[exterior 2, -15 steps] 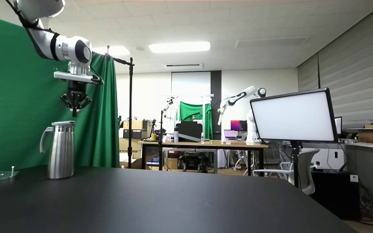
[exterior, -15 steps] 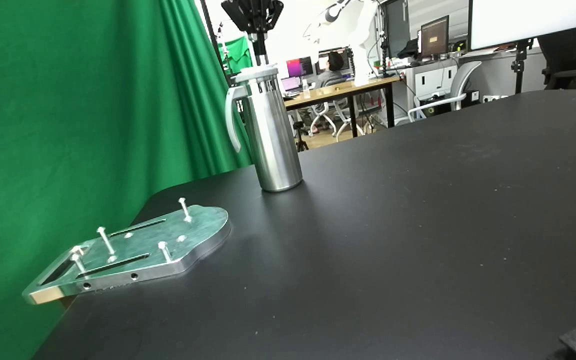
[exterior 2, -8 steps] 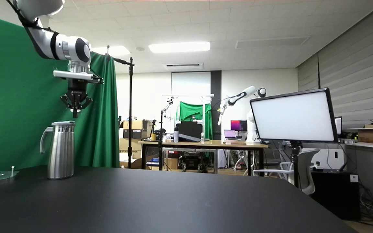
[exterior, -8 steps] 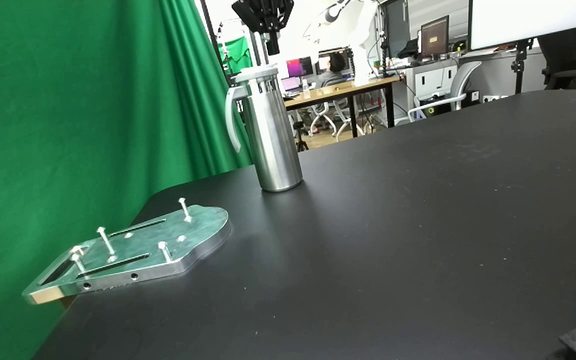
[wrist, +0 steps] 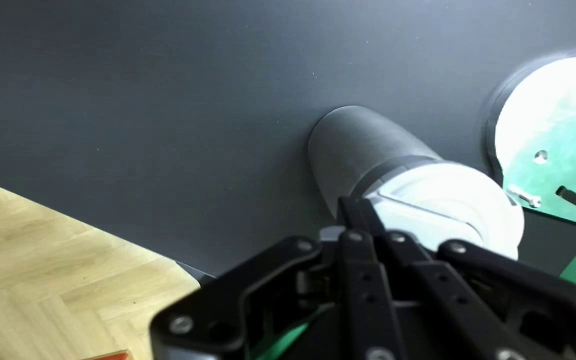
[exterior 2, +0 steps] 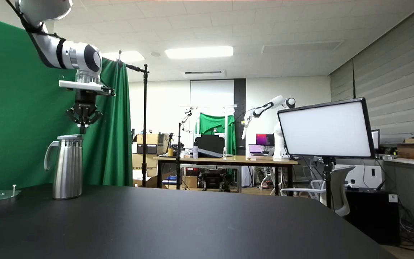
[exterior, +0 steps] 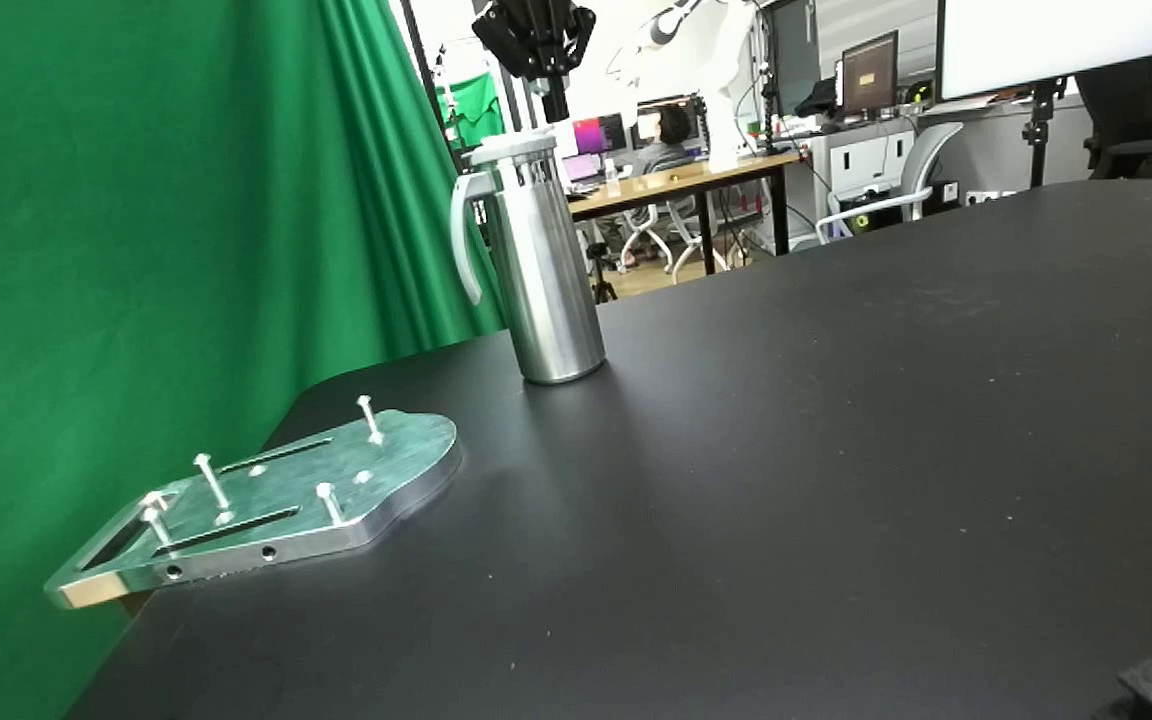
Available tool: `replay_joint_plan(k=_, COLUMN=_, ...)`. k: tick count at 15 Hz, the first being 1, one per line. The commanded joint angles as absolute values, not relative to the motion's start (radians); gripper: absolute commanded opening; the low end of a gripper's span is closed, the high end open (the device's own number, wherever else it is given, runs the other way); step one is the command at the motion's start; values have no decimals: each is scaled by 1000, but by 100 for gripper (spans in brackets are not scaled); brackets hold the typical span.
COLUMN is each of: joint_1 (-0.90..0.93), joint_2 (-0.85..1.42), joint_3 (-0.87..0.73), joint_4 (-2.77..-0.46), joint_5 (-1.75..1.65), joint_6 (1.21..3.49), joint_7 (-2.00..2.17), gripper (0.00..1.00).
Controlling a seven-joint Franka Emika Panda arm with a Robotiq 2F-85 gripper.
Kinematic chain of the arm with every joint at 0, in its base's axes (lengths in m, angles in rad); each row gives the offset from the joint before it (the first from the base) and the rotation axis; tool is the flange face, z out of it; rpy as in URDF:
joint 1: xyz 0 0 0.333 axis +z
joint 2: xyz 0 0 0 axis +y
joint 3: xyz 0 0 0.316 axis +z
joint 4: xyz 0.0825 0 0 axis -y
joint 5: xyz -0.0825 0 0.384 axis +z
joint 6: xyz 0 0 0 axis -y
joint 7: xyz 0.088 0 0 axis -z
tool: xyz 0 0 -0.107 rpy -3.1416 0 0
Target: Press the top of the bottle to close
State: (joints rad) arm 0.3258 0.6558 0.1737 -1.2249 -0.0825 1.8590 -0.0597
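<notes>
Wrist view: can't see all of lid (wrist: 455,200) behind gripper (wrist: 358,206) near desk (wrist: 193,100) corner, nor whole plate (wrist: 558,132), cut off by frame.

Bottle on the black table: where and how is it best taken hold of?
Likely by the handle, coming in from the side where it juts from the upright bottle, the left in both exterior views, jaws either side of its slim bar. The bar's lower end hangs clear of the body, leaving a gap to reach into. The shut tool should open first.

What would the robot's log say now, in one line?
gripper: shut, near cap | bottle: upright on black table | cap contact: can't tell | press: unconfirmed
</notes>
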Motion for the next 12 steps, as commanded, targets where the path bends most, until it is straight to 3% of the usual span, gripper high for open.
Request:
replay_joint_plan(k=1, joint_1=334, joint_2=660, joint_3=167, joint_4=-1225, joint_5=-85, joint_6=1848, joint_7=-26, gripper=0)
replay_joint_plan(k=12, joint_1=324, joint_2=638, joint_3=171, joint_4=-1237, joint_5=-70, joint_6=1855, joint_7=-26, gripper=0)
